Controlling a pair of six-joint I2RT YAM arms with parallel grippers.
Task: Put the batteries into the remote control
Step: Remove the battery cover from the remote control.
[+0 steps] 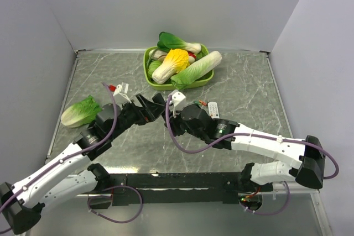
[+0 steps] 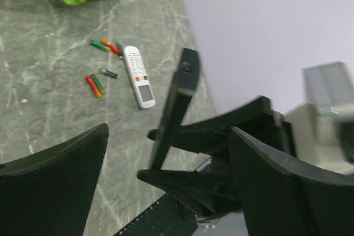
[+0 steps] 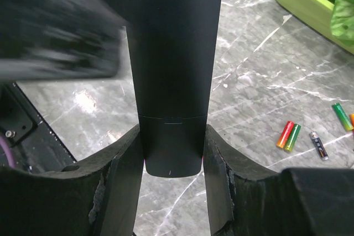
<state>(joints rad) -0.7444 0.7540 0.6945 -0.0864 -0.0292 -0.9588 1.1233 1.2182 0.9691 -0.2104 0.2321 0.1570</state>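
The grey marbled surface (image 1: 249, 92) carries a green tray (image 1: 147, 59) heaped with vegetables at the back and a loose cabbage (image 1: 81, 111) at the left. Over its middle the left gripper (image 2: 168, 136) is spread wide, facing the right gripper (image 3: 172, 153), which pinches one end of the black remote control (image 3: 172, 53) clear of the surface. The remote's long axis runs crosswise to those fingers, standing up from them. A white remote (image 2: 138, 77) lies flat nearby, with the batteries (image 2: 95, 85) scattered just beside it.
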